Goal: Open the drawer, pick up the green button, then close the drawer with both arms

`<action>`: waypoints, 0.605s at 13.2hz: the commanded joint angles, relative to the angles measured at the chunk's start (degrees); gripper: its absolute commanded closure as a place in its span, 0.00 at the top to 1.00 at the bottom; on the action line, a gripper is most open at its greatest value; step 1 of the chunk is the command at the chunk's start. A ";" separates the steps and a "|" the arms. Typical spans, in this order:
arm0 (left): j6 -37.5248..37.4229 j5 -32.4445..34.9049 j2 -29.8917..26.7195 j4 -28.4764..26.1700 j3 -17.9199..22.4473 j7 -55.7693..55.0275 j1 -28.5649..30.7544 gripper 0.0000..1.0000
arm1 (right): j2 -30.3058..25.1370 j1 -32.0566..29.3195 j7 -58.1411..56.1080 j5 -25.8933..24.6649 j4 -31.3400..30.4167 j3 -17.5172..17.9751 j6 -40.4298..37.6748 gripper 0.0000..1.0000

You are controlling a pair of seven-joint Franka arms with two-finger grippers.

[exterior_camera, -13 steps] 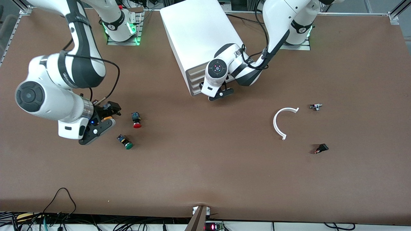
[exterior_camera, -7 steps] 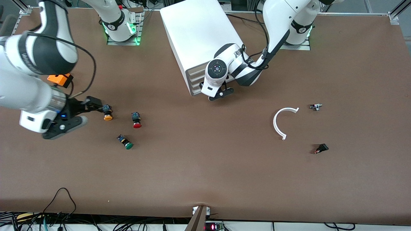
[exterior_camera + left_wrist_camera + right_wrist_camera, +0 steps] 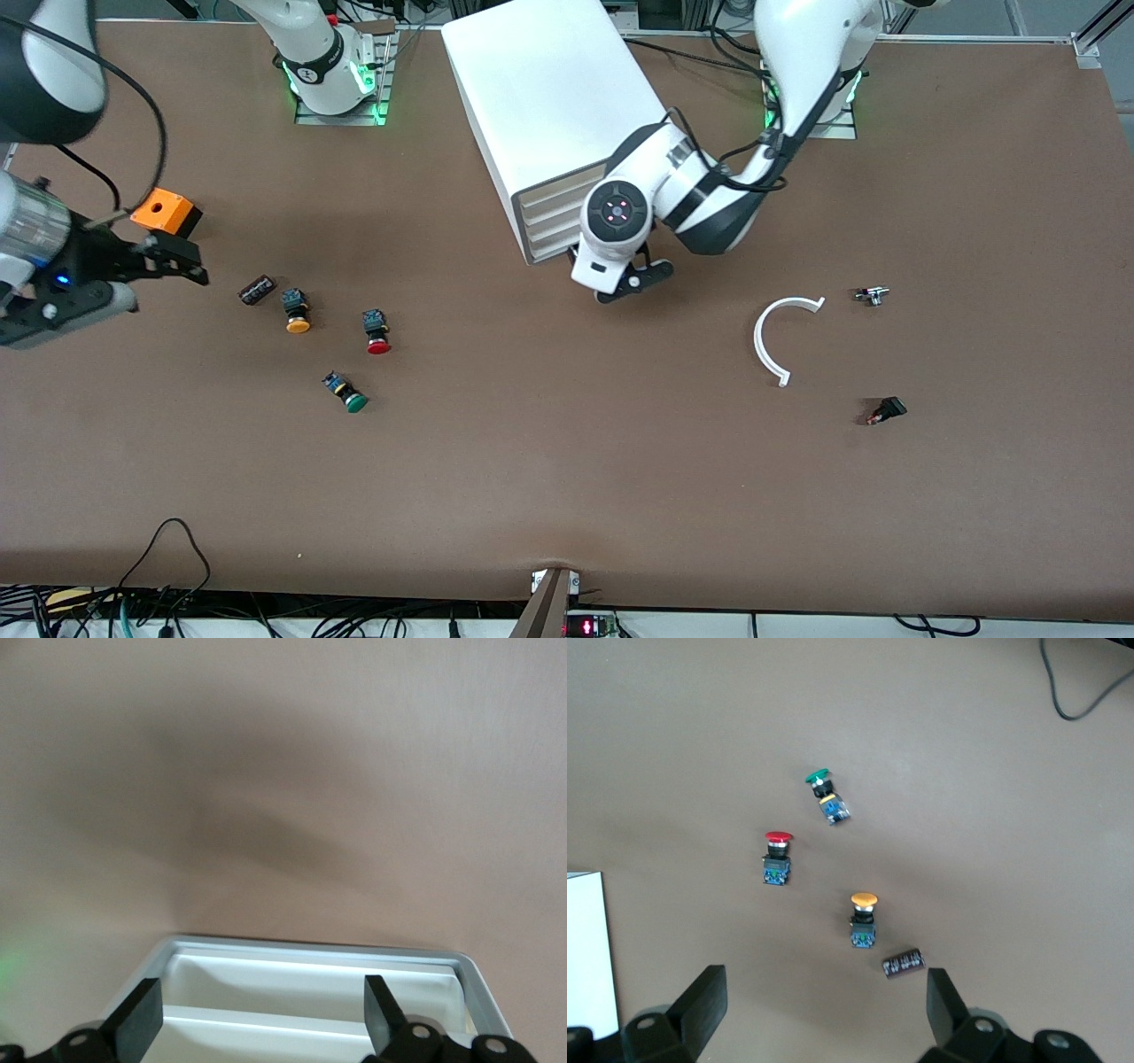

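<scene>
Hovering with jaws wide and empty, the right gripper (image 3: 173,261) is over the table's right-arm end. The green button (image 3: 346,392) lies on the table, nearer the front camera than the red button (image 3: 376,330). At the cabinet (image 3: 549,124), the left gripper (image 3: 633,282) spreads wide over the closed drawers.

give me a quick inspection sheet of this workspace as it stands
surface: brown table, flat.
job's things: white plastic bottom drawer closed; green-capped button on the table.
clutter: red-capped button, yellow-orange-capped button, small dark cylinder, orange block, white curved strip.
grippers: left gripper open over the drawer; right gripper open, above the table.
cables: black loop at the table's near edge.
surroundings: metal frame rails and grey floor beyond the table.
</scene>
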 commanded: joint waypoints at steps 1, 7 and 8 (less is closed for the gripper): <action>-6.87 -0.68 -0.59 5.02 5.09 9.86 -0.21 1.00 | -4.27 -4.35 -0.33 -2.23 -4.53 3.52 -0.08 1.00; -12.33 -1.38 -10.07 2.23 18.19 46.85 2.78 1.00 | -4.54 -4.79 -3.51 -8.65 -1.11 1.93 -5.17 1.00; -12.16 -1.65 -12.09 1.61 19.00 51.52 4.26 1.00 | -4.72 -4.79 -3.33 -8.65 -1.11 2.02 -5.44 1.00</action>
